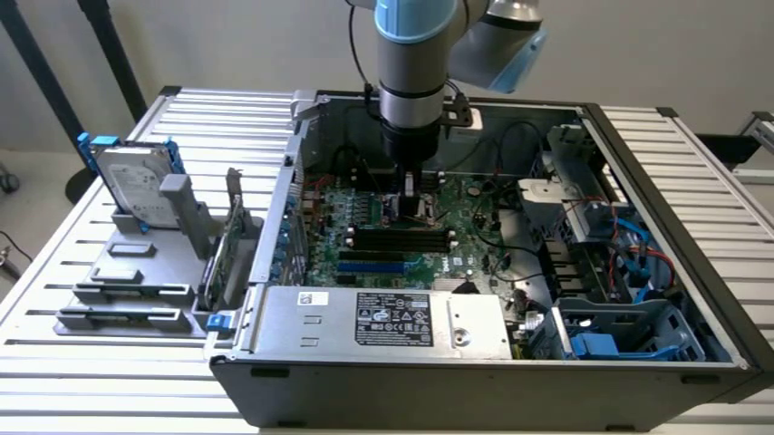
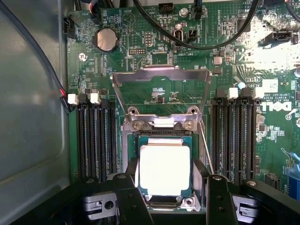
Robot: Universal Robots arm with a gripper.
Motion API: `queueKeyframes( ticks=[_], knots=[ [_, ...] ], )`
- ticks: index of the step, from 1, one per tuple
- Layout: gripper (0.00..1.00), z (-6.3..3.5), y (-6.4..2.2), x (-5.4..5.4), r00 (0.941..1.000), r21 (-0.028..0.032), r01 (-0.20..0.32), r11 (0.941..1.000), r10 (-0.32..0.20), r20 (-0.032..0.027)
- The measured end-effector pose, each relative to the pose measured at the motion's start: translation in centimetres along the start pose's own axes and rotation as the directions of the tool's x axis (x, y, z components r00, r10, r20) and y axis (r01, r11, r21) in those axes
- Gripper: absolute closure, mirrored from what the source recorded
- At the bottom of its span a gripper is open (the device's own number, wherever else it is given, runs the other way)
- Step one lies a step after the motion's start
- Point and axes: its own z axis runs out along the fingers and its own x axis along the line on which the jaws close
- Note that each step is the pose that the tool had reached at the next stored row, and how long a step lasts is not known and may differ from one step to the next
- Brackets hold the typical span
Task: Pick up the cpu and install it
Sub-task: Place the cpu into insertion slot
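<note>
Cpu [image 2: 165, 168] lies in the socket [image 2: 161, 135] between the wide-open jaws.

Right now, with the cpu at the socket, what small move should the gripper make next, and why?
Probably a small, straight-down settle with no sideways shift. The cpu already lies square inside the socket frame, the load plate stands flipped open clear of it, and the gripper is centred over it.

Lab: open computer case [image 1: 484, 391], slatted table [image 1: 224, 111]
</note>
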Motion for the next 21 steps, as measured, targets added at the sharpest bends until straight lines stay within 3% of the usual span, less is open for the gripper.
queueKeyframes(
  ticks=[6,14,21],
  knots=[
    [0.46,0.24,-0.3,0.25,1.0,-0.0202,0.001,0.9998,-0.001,-0.0008],
    [0.46,0.36,-0.42,0.35,1.0,-0.0219,0.002,0.9998,-0.002,0.0045],
    [0.46,0.39,-0.43,0.53,0.9998,-0.0223,0.005,0.9997,-0.005,0.021]
  ],
)
